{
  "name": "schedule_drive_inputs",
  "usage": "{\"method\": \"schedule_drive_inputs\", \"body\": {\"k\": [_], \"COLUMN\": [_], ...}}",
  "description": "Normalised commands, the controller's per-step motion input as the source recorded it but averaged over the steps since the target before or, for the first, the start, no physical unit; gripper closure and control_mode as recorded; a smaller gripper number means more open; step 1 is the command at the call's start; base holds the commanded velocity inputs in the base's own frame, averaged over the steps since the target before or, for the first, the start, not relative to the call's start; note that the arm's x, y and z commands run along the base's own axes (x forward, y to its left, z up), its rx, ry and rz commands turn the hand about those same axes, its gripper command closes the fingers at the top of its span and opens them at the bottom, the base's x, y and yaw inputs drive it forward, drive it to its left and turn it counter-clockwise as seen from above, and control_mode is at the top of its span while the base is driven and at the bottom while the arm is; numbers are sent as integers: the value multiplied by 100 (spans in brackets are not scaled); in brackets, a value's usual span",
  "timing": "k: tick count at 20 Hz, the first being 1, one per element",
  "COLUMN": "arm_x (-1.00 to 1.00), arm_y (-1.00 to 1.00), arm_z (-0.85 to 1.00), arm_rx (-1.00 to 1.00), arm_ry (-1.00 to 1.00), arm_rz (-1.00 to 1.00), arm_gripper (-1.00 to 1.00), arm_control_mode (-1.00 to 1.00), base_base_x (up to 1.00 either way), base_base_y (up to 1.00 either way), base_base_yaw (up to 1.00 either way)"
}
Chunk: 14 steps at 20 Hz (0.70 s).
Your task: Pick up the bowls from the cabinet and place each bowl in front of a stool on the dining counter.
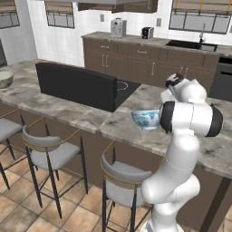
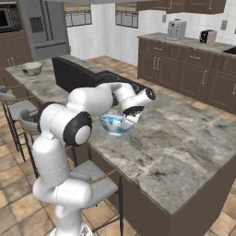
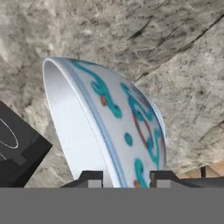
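The white bowl with the blue floral pattern (image 1: pixel 146 118) (image 2: pixel 115 124) (image 3: pixel 127 131) rests tipped on the dining counter (image 1: pixel 68 113) (image 2: pixel 175 152) near its front edge, above a grey-seated stool (image 1: pixel 120 181). My gripper (image 2: pixel 130 117) (image 3: pixel 127 177) reaches down over its far rim. In the hand view the fingertips straddle the bowl wall with a little slack, so the gripper is open. The olive-grey bowl (image 1: pixel 4 79) (image 2: pixel 31 69) stands at the counter's far left end.
A black upright panel (image 1: pixel 74 86) (image 2: pixel 69 73) and a cooktop (image 1: pixel 124 86) lie just left of the bowl. More stools (image 1: pixel 47 154) line the counter's front. Dark wall cabinet fronts (image 2: pixel 193 4) and a wall counter with appliances (image 1: pixel 118 28) stand behind.
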Motion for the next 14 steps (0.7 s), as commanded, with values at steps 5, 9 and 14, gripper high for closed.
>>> {"method": "schedule_drive_inputs", "body": {"k": [5, 9, 14], "arm_x": [-20, 0, 1], "arm_y": [-14, -3, 1], "arm_z": [-18, -39, -56], "arm_rx": [3, 2, 0], "arm_ry": [-39, -26, -11], "arm_rz": [1, 0, 0], "arm_gripper": [100, 100, 100], "arm_control_mode": [-100, -100, -100], "base_base_x": [0, 0, 0], "base_base_y": [0, 0, 0], "base_base_yaw": [0, 0, 0]}}
